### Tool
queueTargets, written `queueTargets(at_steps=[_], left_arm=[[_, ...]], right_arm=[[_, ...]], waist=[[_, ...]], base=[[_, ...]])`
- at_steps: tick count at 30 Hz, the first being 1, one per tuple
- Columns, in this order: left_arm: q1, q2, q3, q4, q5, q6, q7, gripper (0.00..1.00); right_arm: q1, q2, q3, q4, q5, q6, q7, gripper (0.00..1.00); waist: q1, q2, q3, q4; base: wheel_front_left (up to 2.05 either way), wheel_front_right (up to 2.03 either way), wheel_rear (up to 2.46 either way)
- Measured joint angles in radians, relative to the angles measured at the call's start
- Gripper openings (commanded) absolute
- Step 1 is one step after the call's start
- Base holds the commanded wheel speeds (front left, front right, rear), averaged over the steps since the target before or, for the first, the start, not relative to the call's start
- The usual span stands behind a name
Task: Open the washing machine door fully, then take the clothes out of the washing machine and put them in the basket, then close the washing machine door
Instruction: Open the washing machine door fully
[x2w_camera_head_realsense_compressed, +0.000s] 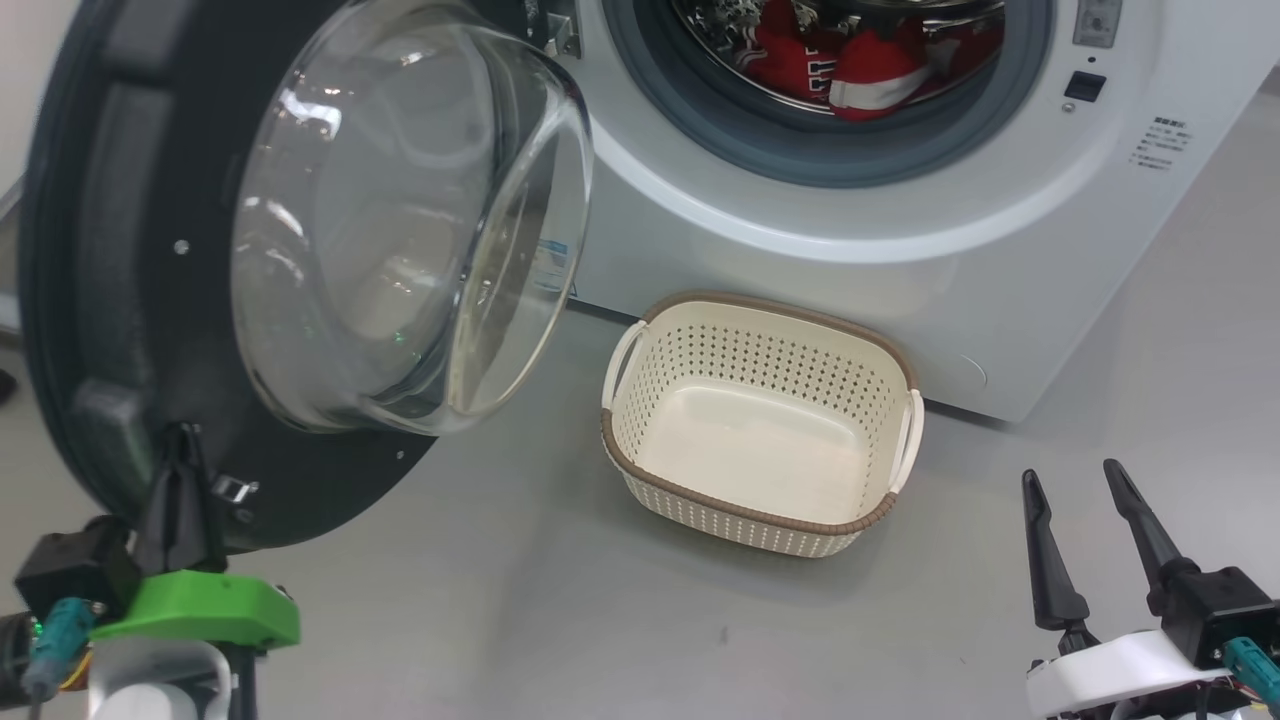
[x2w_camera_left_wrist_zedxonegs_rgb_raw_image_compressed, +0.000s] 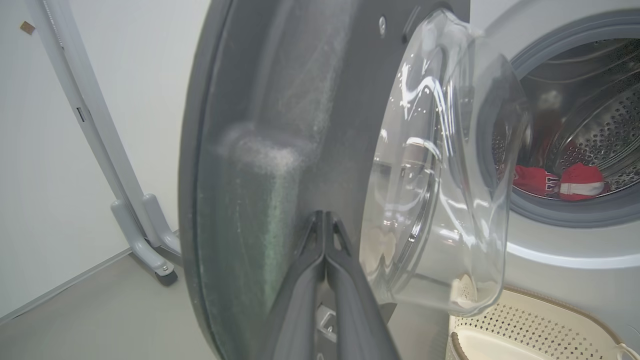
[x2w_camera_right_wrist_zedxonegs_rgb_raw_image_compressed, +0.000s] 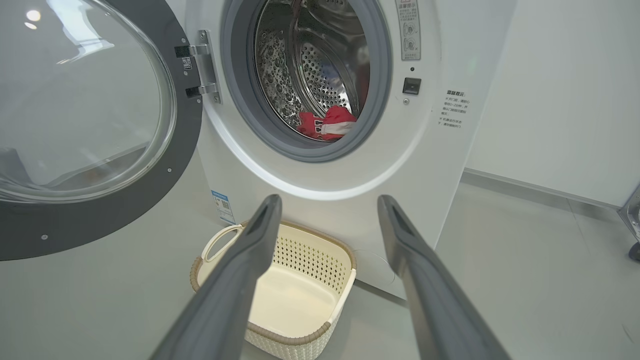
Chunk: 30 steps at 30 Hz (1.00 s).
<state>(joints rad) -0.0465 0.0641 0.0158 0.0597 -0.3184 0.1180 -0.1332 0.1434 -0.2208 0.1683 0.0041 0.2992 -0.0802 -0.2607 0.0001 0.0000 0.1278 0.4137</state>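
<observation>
Clothes (x2w_camera_head_realsense_compressed: 860, 65) lie low in the drum (x2w_camera_right_wrist_zedxonegs_rgb_raw_image_compressed: 320, 65), straight ahead of our right claw (x2w_camera_head_realsense_compressed: 1070, 472), the nearer one, spread wide and empty; our left claw (x2w_camera_left_wrist_zedxonegs_rgb_raw_image_compressed: 325, 220), pinched shut, rests against the open door (x2w_camera_head_realsense_compressed: 100, 250).

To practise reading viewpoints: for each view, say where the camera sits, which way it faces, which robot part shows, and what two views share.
Head view: on the head, facing forward and down at the open washing machine door and basket; left end effector shut, right end effector open.
Left wrist view: on the left wrist, facing the door's inner face; shut fingers.
Right wrist view: on the right wrist, facing the washing machine; open fingers.
Shared: both wrist views show red clothes in the drum.
</observation>
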Motion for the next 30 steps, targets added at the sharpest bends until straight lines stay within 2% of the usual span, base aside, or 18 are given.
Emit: queueTargets(at_steps=[7,18,30], left_arm=[[-0.05,0.014,0.078,0.05,-0.01,0.0,0.0,0.0],[-0.136,0.05,0.144,0.14,-0.017,0.0,0.009,0.0],[-0.184,0.075,0.165,0.21,-0.021,0.0,-0.001,0.0]], right_arm=[[-0.017,-0.011,-0.006,-0.006,0.0,0.002,0.0,1.0],[-0.017,-0.017,-0.02,-0.007,0.0,0.002,0.0,1.0],[-0.018,-0.019,-0.018,-0.003,0.0,0.009,0.0,1.0]], waist=[[0.0,0.0,0.021,-0.03],[0.0,0.0,0.033,-0.047],[0.0,0.0,0.026,-0.059]], base=[[0.0,0.0,0.0],[0.0,0.0,0.0],[0.0,0.0,0.0]])
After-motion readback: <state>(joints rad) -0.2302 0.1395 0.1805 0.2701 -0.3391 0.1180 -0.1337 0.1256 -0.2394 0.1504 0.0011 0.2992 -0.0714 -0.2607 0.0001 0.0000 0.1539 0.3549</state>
